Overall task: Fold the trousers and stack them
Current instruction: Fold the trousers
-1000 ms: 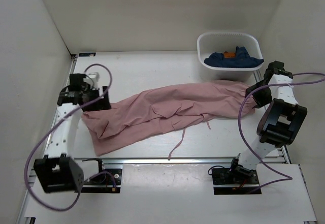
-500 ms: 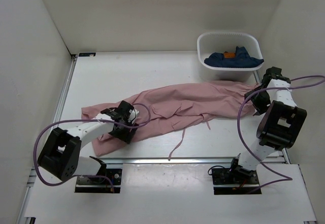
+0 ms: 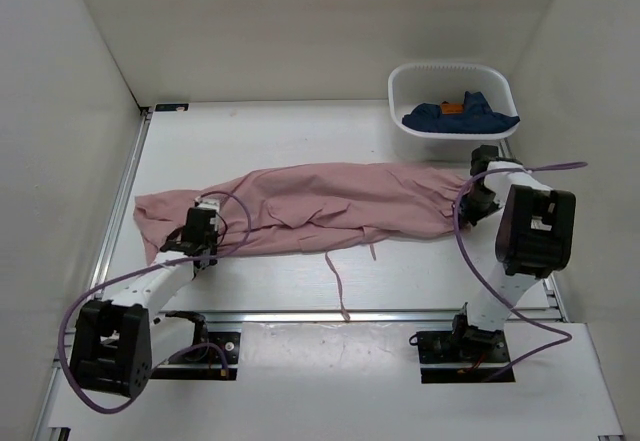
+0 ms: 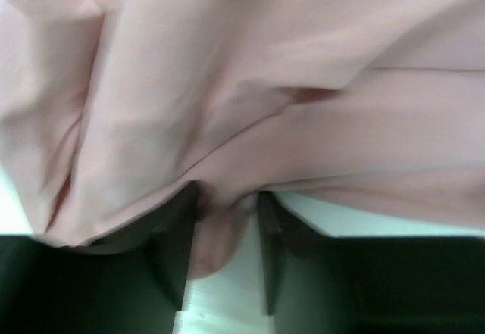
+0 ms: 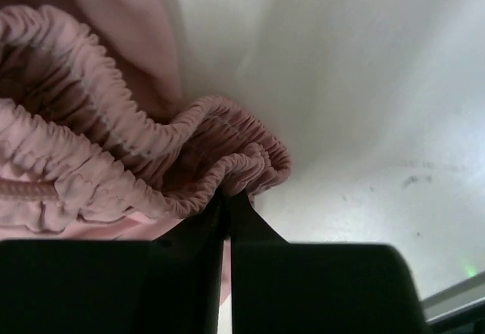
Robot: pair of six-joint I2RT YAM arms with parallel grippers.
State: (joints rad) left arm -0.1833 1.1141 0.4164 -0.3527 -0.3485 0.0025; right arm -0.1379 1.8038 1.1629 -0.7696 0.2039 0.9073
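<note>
White walls box in a pale table [image 3: 300, 141], and the trousers [image 3: 320, 201] lie stretched across its middle, legs to the left, waist to the right. The left gripper [image 3: 200, 233] has a fold of leg fabric loose between its opening jaws. The right gripper [image 3: 468, 201] is clamped tight on the elastic waistband (gathered in ruffles). One drawstring [image 3: 335, 286] trails towards the near edge. A white basket [image 3: 450, 64] at the back right holds a dark blue garment [image 3: 460, 116].

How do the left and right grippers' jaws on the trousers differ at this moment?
The left gripper is opening around a smooth fabric fold at the left end of the trousers, jaws slightly apart; the right gripper pinches the gathered elastic waistband at the right end, jaws almost touching. Only the right one grips the garment.
</note>
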